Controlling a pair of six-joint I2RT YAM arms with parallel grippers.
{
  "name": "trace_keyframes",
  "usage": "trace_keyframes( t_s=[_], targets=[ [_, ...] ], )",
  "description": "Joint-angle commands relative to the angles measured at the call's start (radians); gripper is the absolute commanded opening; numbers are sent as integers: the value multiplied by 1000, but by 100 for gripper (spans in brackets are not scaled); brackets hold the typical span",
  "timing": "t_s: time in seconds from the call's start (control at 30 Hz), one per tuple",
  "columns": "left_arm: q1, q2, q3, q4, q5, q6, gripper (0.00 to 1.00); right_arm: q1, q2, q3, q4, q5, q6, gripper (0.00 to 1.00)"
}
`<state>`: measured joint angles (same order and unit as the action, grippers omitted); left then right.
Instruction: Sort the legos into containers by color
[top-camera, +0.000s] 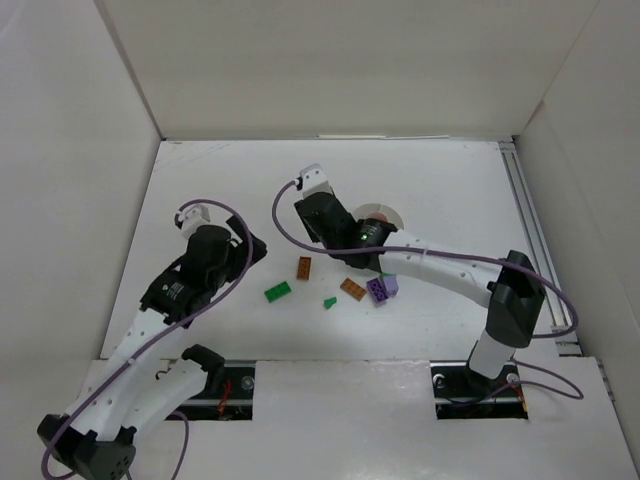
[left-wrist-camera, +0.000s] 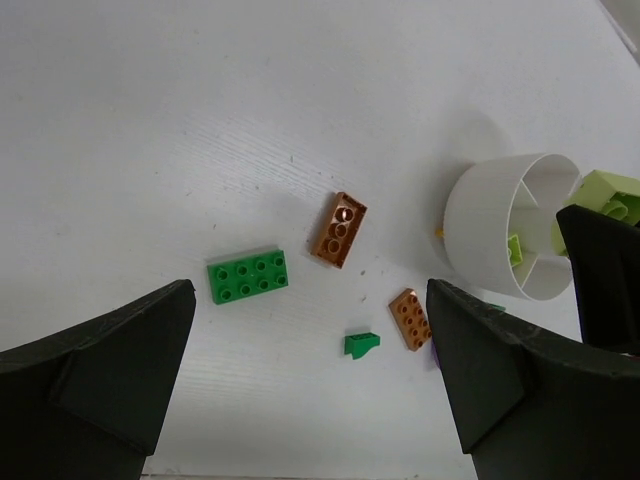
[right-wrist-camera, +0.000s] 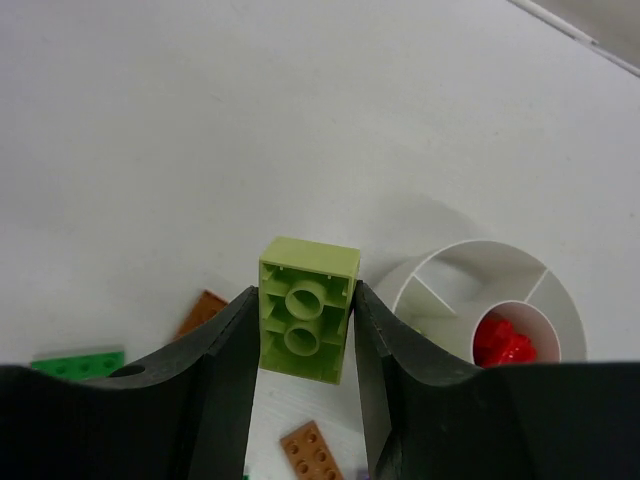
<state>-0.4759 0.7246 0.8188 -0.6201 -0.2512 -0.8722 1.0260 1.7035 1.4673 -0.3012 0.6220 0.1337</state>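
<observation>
Right fingers clamp yellow-green brick near white tub; left fingers spread wide, empty.

A: What lies loose on the desk?
B: A green brick, with an orange-brown brick at its 2 o'clock and a green wedge at its 3 o'clock. Beyond those are a second orange-brown brick and purple pieces.
A: And the tub?
B: It's at 12 o'clock from the purple pieces, largely covered by the right arm.
</observation>
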Motion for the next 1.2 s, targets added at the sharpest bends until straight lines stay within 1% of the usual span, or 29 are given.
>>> trace_keyframes(
  t_s=[0.0, 0.17, 0.23, 0.47, 0.7, 0.77, 0.8, 0.87, 0.9, 1.0, 1.03, 1.07, 1.17],
  targets=[
    [-1, 61, 0, 80, 23, 4, 100, -43, 31, -33, -39, 47, -60, 27],
    [-1, 137, 20, 101, 23, -8, 100, -109, 4, -81, -50, 12, -39, 27],
    [-1, 153, 20, 115, 32, -8, 100, -121, -25, -116, -39, 1, -39, 27],
    [-1, 220, 11, 167, 61, -8, 100, -152, -35, -182, -59, -22, -39, 28],
    [8, 248, 2, 195, 79, -8, 100, -171, -54, -225, -41, -42, -19, 33],
    [8, 248, -7, 195, 90, -8, 100, -172, -54, -225, -41, -30, -19, 36],
    [8, 257, -7, 195, 99, -8, 100, -172, -54, -225, -41, -19, -19, 42],
    [8, 257, -7, 195, 99, -17, 100, -172, -54, -225, -50, -19, -19, 44],
    [8, 257, -7, 195, 99, -17, 100, -172, -54, -225, -50, -19, -19, 48],
    [8, 248, -17, 195, 99, -17, 100, -172, -74, -225, -61, -19, -19, 51],
    [8, 248, -17, 195, 99, -17, 100, -172, -88, -225, -61, -19, -19, 57],
    [8, 248, -17, 195, 99, -17, 100, -172, -88, -225, -61, -28, -19, 60],
    [8, 248, -17, 186, 109, -17, 100, -172, -116, -225, -61, -28, -28, 63]
  ],
)
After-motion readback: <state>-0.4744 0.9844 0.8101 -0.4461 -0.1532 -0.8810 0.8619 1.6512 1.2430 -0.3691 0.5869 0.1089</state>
